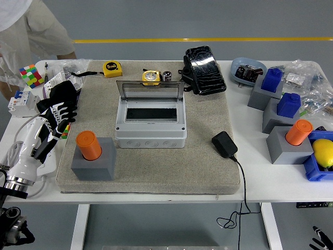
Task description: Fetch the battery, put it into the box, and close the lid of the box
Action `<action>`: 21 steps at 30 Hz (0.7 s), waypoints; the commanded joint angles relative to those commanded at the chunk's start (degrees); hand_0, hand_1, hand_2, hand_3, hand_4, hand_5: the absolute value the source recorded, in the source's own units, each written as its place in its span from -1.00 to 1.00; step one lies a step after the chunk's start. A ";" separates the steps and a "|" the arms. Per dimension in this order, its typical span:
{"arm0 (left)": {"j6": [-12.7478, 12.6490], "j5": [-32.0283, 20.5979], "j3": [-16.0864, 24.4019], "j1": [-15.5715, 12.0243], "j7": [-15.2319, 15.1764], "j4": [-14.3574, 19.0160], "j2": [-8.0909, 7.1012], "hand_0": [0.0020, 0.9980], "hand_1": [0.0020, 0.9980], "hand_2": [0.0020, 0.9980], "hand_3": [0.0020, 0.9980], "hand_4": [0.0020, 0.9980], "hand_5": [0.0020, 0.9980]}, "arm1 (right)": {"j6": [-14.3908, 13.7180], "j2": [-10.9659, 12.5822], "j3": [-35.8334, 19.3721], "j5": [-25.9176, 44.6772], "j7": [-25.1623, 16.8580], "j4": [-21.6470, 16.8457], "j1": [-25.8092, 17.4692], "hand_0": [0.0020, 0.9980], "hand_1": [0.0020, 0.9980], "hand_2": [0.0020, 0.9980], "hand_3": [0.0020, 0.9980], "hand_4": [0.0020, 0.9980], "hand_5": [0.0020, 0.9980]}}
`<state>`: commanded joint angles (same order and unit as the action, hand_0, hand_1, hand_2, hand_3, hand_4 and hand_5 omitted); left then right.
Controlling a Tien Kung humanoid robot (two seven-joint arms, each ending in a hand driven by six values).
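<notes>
The grey box (150, 127) stands in the middle of the beige mat, its clear lid (150, 90) tilted up at the back and its inside showing a dark slot. Just behind the lid stands the small silver-and-black battery (167, 76), next to a yellow round gadget (151, 77). My left hand (58, 112), black with white markings, rests at the mat's left edge, well left of the box, with its fingers relaxed and holding nothing. Only a sliver of my right hand (319, 240) shows at the bottom right corner, below the table.
An orange cylinder on a grey block (92, 157) sits in front of my left hand. On the mat lie a black adapter (224, 144) with its cable, a black pouch (204, 63) and a yellow tape measure (112, 68). Blocks and bins crowd the right. A person (31, 26) stands far left.
</notes>
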<state>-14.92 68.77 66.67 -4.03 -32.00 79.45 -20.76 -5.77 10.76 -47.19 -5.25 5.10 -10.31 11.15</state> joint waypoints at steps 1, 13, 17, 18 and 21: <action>-0.06 0.11 -0.01 0.01 -0.02 -0.05 0.06 0.13 0.40 0.50 0.60 1.00 -0.18 | 0.00 -0.01 -0.02 -0.02 0.00 0.00 0.01 0.25 0.36 0.32 0.09 0.85 -0.02; -2.04 1.57 -2.52 0.25 -0.98 -1.05 1.75 0.08 0.33 0.36 0.54 1.00 -0.47 | 0.03 -0.18 0.00 -0.02 -0.04 0.00 -0.24 0.25 0.36 0.32 0.09 0.85 -0.02; -2.47 2.06 -3.37 0.75 -1.23 -1.45 1.95 0.08 0.33 0.36 0.54 1.00 -0.47 | 0.04 -0.18 0.13 0.10 -0.08 0.00 -0.17 0.25 0.36 0.32 0.09 0.85 -0.02; -2.60 2.03 -3.63 1.11 -1.11 -1.66 2.06 0.08 0.33 0.36 0.54 1.00 -0.47 | 0.02 -0.19 0.01 0.05 -0.05 0.00 -0.15 0.25 0.36 0.32 0.09 0.85 -0.02; -2.80 1.30 -4.34 2.11 -1.18 -2.47 2.23 0.06 0.29 0.31 0.48 1.00 -0.72 | 0.02 -0.20 0.12 0.18 -0.05 0.00 -0.10 0.25 0.36 0.32 0.09 0.85 -0.02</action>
<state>-17.72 70.07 62.32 -1.93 -33.18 76.98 -18.53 -5.75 10.56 -47.07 -5.07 5.05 -10.31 11.06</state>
